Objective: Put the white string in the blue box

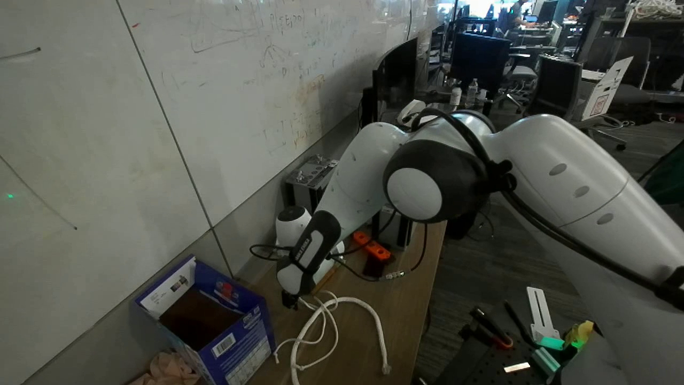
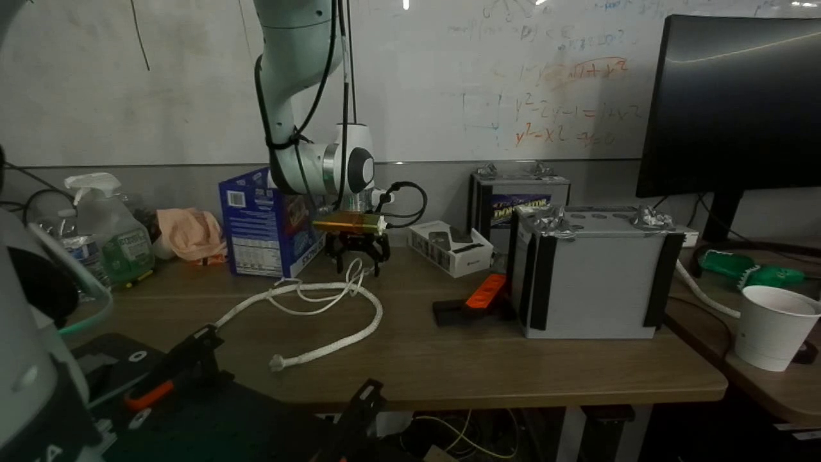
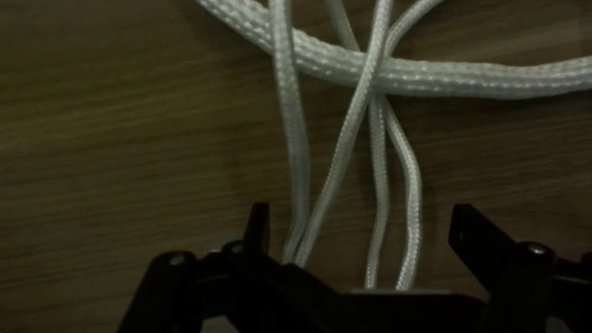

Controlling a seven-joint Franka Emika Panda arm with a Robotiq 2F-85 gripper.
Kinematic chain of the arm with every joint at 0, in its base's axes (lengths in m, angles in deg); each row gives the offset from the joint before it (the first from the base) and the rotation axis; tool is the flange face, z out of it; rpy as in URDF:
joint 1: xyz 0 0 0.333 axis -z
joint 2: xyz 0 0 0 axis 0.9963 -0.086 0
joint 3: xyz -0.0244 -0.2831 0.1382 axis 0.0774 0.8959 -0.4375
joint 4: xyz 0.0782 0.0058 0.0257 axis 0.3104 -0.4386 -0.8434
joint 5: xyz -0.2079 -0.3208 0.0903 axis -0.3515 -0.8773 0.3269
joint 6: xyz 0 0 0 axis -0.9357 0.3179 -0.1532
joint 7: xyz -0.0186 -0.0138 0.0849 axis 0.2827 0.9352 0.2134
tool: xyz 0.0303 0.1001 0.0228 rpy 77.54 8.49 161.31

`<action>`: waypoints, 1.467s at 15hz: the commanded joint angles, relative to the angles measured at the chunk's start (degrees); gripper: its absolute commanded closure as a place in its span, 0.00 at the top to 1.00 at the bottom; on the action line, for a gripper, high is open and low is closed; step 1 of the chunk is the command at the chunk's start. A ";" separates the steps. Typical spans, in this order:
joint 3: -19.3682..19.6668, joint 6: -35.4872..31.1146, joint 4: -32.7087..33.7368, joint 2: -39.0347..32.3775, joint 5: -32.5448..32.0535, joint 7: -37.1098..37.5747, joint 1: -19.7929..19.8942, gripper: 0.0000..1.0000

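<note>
Four thin white strands (image 3: 293, 125) pass between the fingers of the gripper (image 3: 360, 212); fingers wide apart, nothing pinched. Thick white string (image 3: 462, 78) crosses beyond the fingertips, outside the grip. Cannot tell if strands and string are one piece, nor how much air lies under the tips. Both lie in loose loops on the table (image 2: 481, 372), near the blue box (image 1: 246, 337); none seen inside.

Step in hand looks like the grasp. Would shift so the thick string falls between the fingers too, at the crossing where strands overlap it; strands alone may slip or leave the likely heavier part behind. Go low, close slowly, tug lightly before trusting it. Lift high enough for the trailing end to clear the box wall, then lower the rest in; the cord looks springy and may flop back over the rim.

Surface: wood grain, dim light. White device box (image 2: 452, 250) stands near the gripper in an exterior view, on the side away from the blue box; mind it. Farther along, a grey case (image 2: 590, 289) and a monitor (image 2: 731, 109). Spray bottle (image 2: 122, 237) and peach cloth (image 2: 191, 234) past the blue box. Whiteboard (image 2: 449, 109) behind; office chair (image 1: 553, 85) out in the room.
</note>
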 commanded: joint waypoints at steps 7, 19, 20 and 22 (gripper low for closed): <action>2.75 -2.90 0.25 -0.89 -1.25 3.96 -2.36 1.00; 3.63 -4.05 0.06 -1.17 -1.31 4.86 -3.06 0.62; 3.64 -4.02 0.13 -1.08 -1.28 4.94 -3.12 0.53; 3.75 -3.67 0.25 -0.88 -1.33 5.13 -3.27 0.39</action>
